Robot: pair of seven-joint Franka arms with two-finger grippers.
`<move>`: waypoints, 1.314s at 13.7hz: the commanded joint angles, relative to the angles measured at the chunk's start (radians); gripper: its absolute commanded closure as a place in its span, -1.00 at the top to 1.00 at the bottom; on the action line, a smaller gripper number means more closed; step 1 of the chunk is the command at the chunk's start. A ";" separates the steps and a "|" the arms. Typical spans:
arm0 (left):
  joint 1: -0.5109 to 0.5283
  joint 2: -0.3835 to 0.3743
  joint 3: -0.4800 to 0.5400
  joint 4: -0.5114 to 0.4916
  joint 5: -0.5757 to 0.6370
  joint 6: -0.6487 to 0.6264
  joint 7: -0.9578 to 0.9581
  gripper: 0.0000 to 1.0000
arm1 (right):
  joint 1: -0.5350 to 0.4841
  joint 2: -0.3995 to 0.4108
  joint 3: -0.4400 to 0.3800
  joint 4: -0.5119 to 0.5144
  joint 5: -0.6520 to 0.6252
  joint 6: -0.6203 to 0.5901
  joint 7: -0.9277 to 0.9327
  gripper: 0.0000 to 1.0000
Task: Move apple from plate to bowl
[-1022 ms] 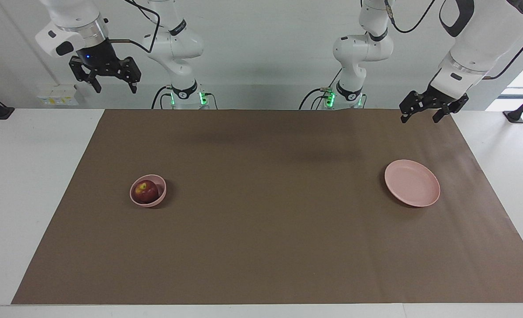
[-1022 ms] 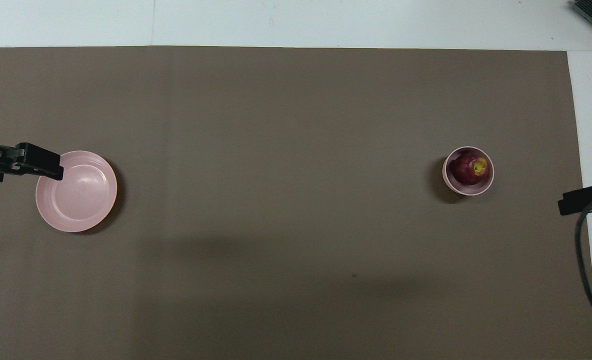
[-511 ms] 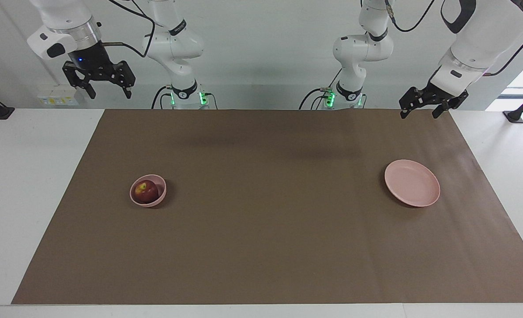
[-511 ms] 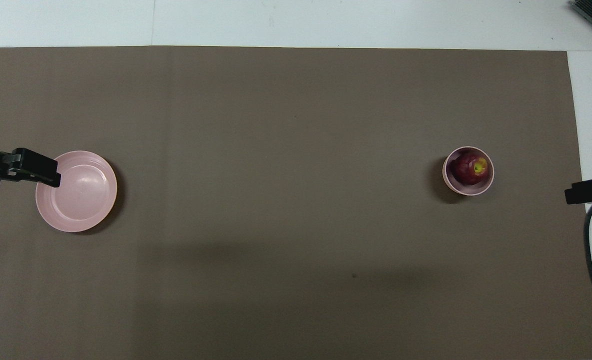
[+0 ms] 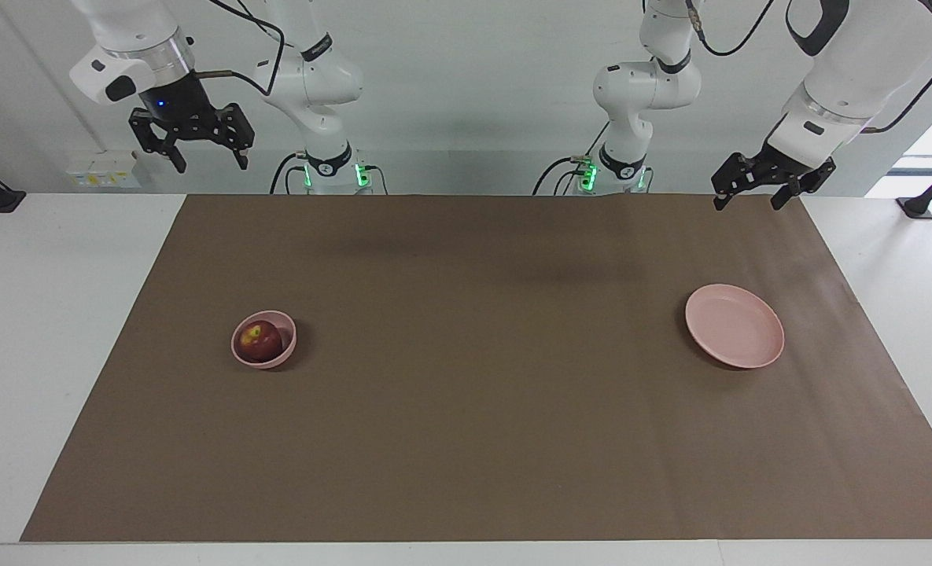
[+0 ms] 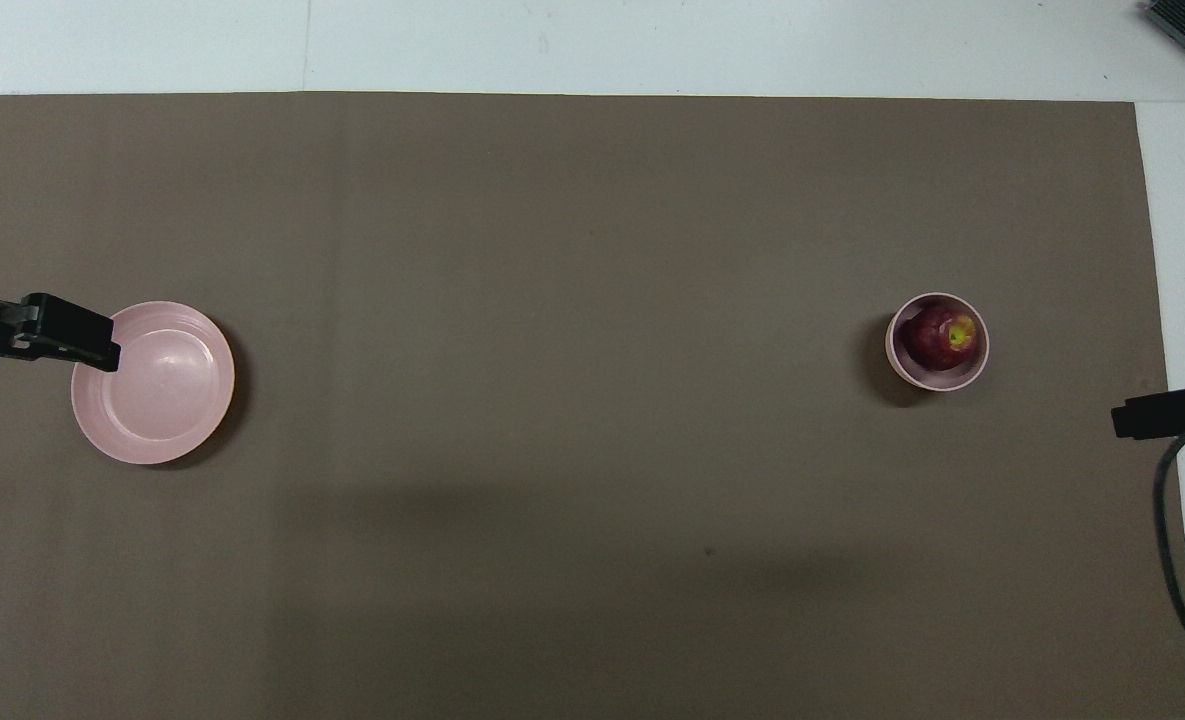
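The dark red apple (image 5: 260, 339) lies in the small pink bowl (image 5: 288, 339) toward the right arm's end of the table; both also show in the overhead view, apple (image 6: 940, 336) in bowl (image 6: 937, 383). The wide pink plate (image 5: 734, 325) stands bare toward the left arm's end, also in the overhead view (image 6: 157, 390). My right gripper (image 5: 208, 163) hangs open and empty, high over the right arm's end of the table. My left gripper (image 5: 747, 204) hangs open and empty over the left arm's end of the mat; one of its fingers (image 6: 64, 331) overlaps the plate's rim from above.
A brown mat (image 5: 466, 409) covers most of the white table (image 5: 49, 330). One finger (image 6: 1152, 410) of the right gripper and a black cable (image 6: 1167, 540) show at the mat's edge in the overhead view.
The right gripper shifted sideways and back while staying high. The left gripper has barely moved. Apple, bowl and plate have not moved.
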 commanded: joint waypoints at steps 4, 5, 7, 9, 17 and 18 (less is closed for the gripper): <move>0.000 0.006 0.000 0.017 0.000 0.002 0.003 1.00 | -0.005 -0.024 0.000 -0.035 0.006 0.052 -0.025 1.00; 0.000 0.004 0.000 0.015 0.000 -0.001 0.003 1.00 | -0.005 -0.024 0.000 -0.033 0.006 0.052 -0.025 1.00; 0.002 0.004 0.000 0.014 0.000 -0.003 0.007 1.00 | -0.005 -0.023 0.000 -0.033 0.006 0.053 -0.025 1.00; 0.002 0.004 0.000 0.014 0.000 -0.005 0.007 1.00 | -0.005 -0.023 0.000 -0.033 0.006 0.053 -0.025 1.00; 0.000 0.003 -0.001 0.012 0.000 -0.012 0.009 1.00 | -0.012 -0.012 0.000 -0.016 0.003 0.035 -0.015 1.00; -0.003 0.006 -0.001 0.020 0.002 -0.020 0.009 1.00 | -0.012 -0.012 -0.001 -0.016 0.001 0.036 -0.015 1.00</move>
